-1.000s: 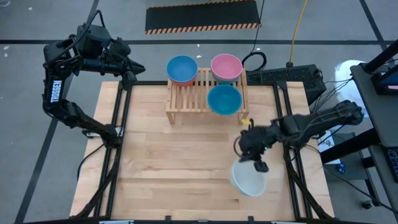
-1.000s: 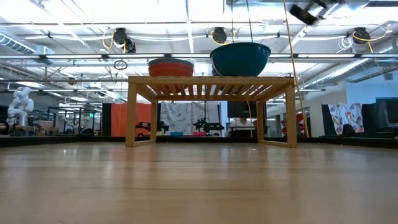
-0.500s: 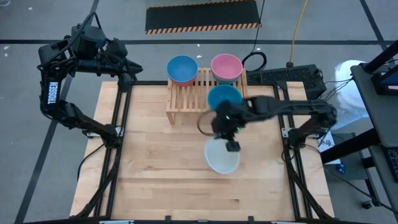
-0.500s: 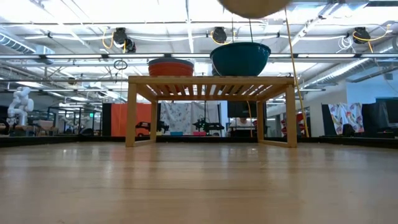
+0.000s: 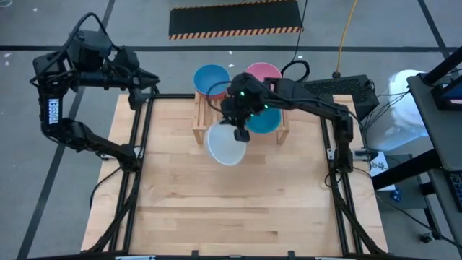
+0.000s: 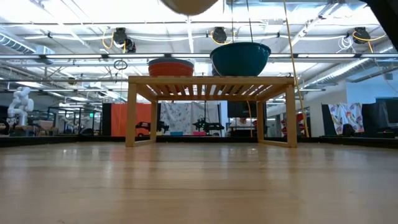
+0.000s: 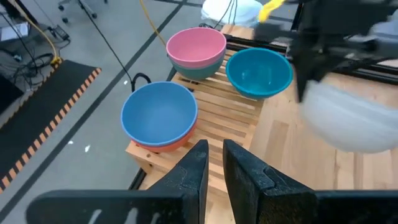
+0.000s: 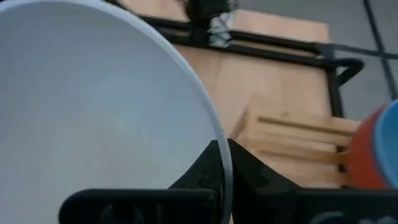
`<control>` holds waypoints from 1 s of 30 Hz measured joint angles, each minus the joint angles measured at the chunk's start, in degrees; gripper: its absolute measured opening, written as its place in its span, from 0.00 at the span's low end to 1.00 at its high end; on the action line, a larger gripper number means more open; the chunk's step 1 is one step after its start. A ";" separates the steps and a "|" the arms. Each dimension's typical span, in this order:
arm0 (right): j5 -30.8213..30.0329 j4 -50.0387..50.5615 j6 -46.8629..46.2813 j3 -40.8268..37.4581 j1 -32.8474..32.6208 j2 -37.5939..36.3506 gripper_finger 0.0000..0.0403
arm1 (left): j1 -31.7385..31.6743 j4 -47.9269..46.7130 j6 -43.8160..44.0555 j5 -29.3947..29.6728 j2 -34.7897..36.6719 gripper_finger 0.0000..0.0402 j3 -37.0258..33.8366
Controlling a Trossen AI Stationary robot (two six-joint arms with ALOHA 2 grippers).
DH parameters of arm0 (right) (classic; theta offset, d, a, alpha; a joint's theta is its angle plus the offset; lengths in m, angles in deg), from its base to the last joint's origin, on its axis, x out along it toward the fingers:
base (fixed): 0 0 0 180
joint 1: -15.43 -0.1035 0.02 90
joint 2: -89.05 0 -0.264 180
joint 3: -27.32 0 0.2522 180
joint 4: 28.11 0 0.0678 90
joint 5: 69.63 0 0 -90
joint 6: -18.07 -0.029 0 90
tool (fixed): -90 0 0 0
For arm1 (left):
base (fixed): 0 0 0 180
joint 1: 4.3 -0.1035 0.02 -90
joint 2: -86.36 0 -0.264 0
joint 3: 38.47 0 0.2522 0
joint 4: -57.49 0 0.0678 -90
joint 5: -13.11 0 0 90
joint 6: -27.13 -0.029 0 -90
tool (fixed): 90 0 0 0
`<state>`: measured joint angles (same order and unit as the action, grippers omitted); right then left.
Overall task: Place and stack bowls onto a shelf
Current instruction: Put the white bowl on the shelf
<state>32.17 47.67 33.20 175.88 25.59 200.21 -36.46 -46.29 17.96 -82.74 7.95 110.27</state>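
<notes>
My right gripper [image 5: 240, 132] is shut on the white bowl [image 5: 225, 144], which hangs in the air just before the shelf's near edge. Only the bowl's underside [image 6: 189, 5] shows in the low view. The slatted wooden shelf [image 5: 225, 110] carries a light blue bowl [image 5: 211, 79] nested in a red one [image 6: 171, 66]. It also holds a pink bowl [image 5: 263, 75] nested in a darker bowl, and a teal bowl [image 5: 266, 120] alone. My left gripper [image 7: 215, 163] is slightly open and waits off the table's far left corner. My right gripper pinches the white bowl's rim [image 8: 222, 138], one finger [image 8: 205, 165] inside the bowl and the other outside. In the high view it meets the rim on the side facing the shelf. The bowl is lifted clear of table and shelf, its opening upward.
Black frame rails [image 5: 141, 144] run along the table's left and right sides. The wooden tabletop [image 5: 216, 209] lies bare near the front. A cable and grey equipment [image 5: 339, 88] sit beyond the far right corner.
My right gripper has carried the white bowl from the table's near right part toward the far edge and left, up to the shelf's front, staying shut on the rim. The bowl is high enough to show at the low view's top. My left arm has drawn slightly left.
</notes>
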 joint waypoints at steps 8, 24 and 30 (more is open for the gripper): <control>0.08 -4.20 0.80 -0.52 4.69 2.02 0.00 | 0.00 0.00 0.24 0.02 1.03 0.14 0.00; 0.15 -4.95 1.02 -0.52 5.94 2.14 0.00 | 0.00 0.00 -2.38 0.94 0.76 0.14 -0.02; 0.10 -4.86 1.04 -0.54 5.93 2.14 0.00 | 0.00 0.00 -1.46 -0.82 0.28 0.14 -0.02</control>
<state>32.27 42.82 34.23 175.34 31.53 202.35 -36.46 -46.29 16.50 -83.56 8.23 110.25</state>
